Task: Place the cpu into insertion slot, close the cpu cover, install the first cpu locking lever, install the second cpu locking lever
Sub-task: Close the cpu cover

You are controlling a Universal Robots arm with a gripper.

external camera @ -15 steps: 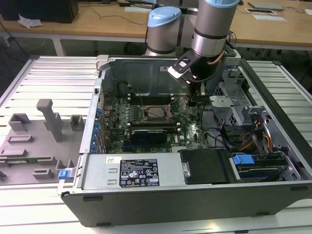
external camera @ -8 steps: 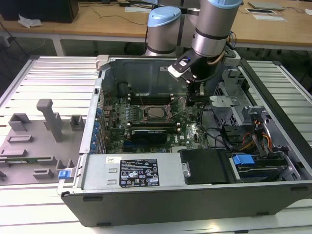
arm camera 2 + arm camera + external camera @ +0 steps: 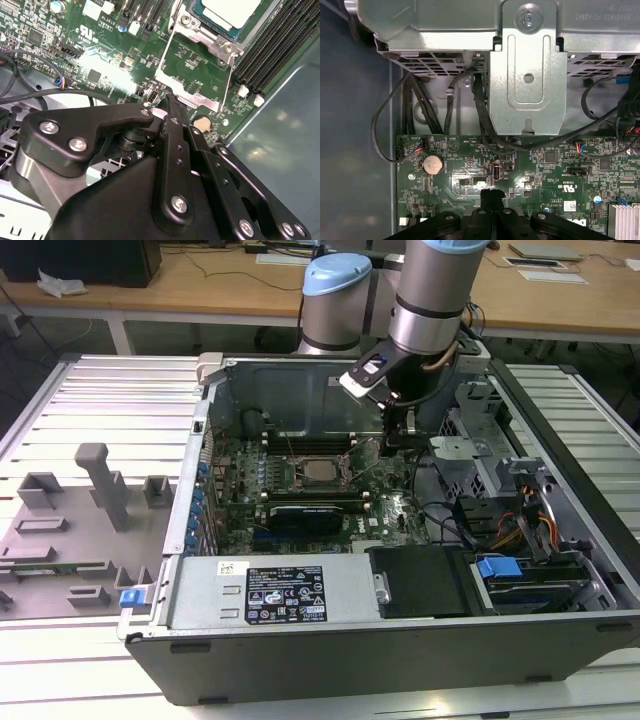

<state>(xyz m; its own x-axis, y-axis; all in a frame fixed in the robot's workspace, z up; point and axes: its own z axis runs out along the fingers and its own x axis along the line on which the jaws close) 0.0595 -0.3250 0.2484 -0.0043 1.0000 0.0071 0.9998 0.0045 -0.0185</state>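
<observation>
The cpu (image 3: 227,10) had a smooth, silvery metal top. Beside the cpu, the cpu cover (image 3: 192,97) was thin bright metal and the motherboard (image 3: 200,65) glossy green. The gripper (image 3: 169,100) looked matt black, with shiny screw heads.

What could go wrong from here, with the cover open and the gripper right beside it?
The cpu lies in the insertion slot unclamped, since the cpu cover is open; a knock could shift it. The gripper, fingers shut, is at the cover's edge, close over small parts on the motherboard; a slip may scrape them. Black cables nearby might snag.
</observation>
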